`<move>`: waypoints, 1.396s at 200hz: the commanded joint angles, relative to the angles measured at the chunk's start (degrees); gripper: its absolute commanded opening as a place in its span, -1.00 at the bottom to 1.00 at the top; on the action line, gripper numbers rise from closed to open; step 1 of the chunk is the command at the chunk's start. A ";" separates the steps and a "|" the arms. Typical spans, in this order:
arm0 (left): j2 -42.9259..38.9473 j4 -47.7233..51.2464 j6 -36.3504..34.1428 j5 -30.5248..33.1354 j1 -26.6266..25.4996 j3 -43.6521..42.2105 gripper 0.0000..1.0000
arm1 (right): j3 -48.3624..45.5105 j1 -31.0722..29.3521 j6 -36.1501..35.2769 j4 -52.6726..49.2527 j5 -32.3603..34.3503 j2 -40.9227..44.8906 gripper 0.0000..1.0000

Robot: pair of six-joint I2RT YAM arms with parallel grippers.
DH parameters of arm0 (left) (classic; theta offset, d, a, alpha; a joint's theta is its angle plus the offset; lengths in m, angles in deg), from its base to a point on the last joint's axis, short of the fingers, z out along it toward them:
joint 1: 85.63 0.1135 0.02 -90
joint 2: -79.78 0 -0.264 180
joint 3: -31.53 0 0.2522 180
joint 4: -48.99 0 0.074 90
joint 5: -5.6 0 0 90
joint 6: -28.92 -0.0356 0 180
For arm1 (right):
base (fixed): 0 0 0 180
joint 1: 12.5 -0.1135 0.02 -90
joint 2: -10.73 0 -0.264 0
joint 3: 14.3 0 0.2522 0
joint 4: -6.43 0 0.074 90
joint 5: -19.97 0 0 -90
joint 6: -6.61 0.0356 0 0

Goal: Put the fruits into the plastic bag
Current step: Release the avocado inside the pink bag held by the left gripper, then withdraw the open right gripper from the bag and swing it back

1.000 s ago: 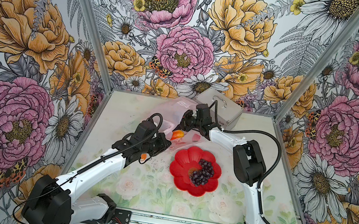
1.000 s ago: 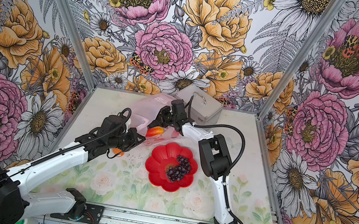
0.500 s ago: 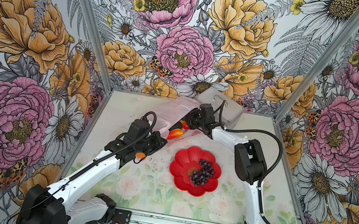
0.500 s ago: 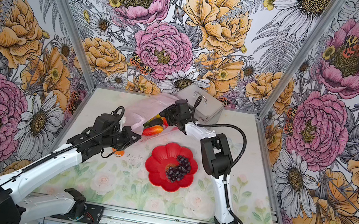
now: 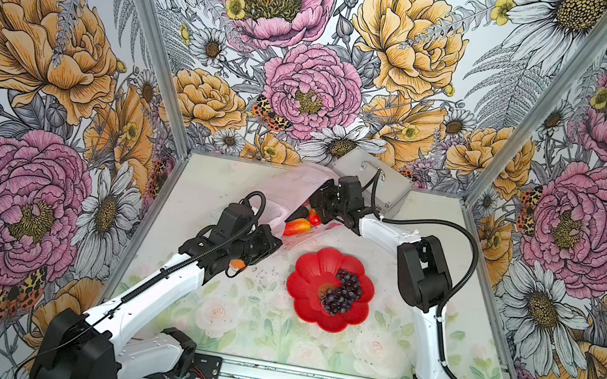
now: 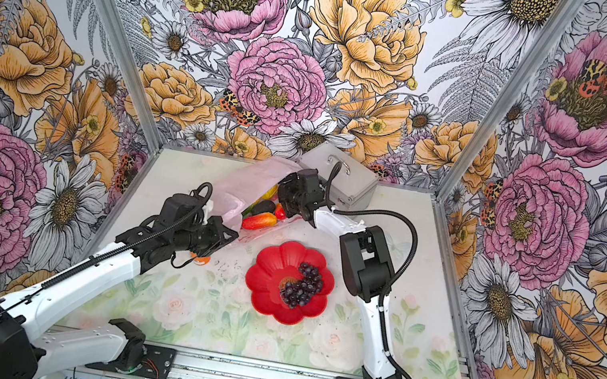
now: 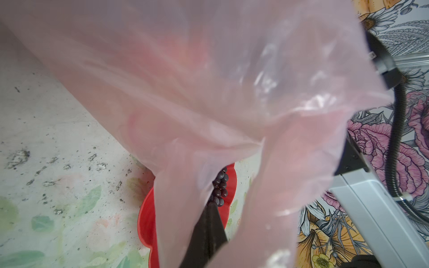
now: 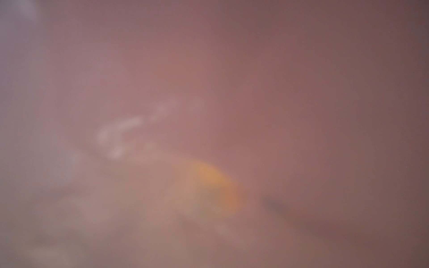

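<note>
Pinching the floppy plastic bag (image 7: 209,92) by its handle, my left claw (image 7: 205,222) is squeezing shut; right claw (image 6: 285,202), twelve o'clock, hidden: I cannot tell.

Pink see-through plastic bag (image 5: 293,189) lying crumpled, mouth gaping sideways. Orange-red mango (image 5: 297,226) and black avocado (image 6: 264,207) sitting right in mouth. Purple grapes (image 5: 345,290) lying outside, well apart.

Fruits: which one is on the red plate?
The dark purple grapes lie on the red plate; the orange-red mango and black avocado sit at the pink bag's mouth.
</note>
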 commanded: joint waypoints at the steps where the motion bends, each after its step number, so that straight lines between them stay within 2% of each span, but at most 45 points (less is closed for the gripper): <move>1: 0.35 0.01 -1.14 -1.18 0.45 0.66 -1.00 | -0.04 0.35 -4.43 -0.30 -6.55 4.69 0.99; 34: 0.23 -0.16 -1.14 -0.65 0.48 0.78 -1.00 | 0.13 0.50 -12.71 -5.03 -15.38 8.79 0.99; 69: -0.45 -0.59 -0.76 0.25 0.54 0.18 -1.00 | -2.30 0.76 -19.87 -9.80 -20.89 15.07 0.99; 122: -0.86 -4.01 1.45 1.15 0.41 -2.45 -1.00 | -7.87 0.97 -26.69 -13.25 -23.43 25.59 0.99; 156: -0.35 -5.83 2.81 2.07 -0.14 -3.27 -1.00 | -9.83 1.47 -33.66 -16.78 -23.01 31.75 0.99; 207: 0.50 -6.49 3.23 3.25 -1.27 -2.84 -1.00 | -10.96 2.02 -47.30 -23.05 -16.62 39.75 0.99; 263: -0.20 -6.49 3.70 4.53 -2.16 -3.72 -1.00 | -15.19 0.38 -66.15 -23.59 0.68 50.73 0.99; 279: -0.33 -6.49 3.63 4.70 -2.23 -3.90 -1.00 | -16.36 -0.45 -73.07 -22.70 3.13 53.15 0.99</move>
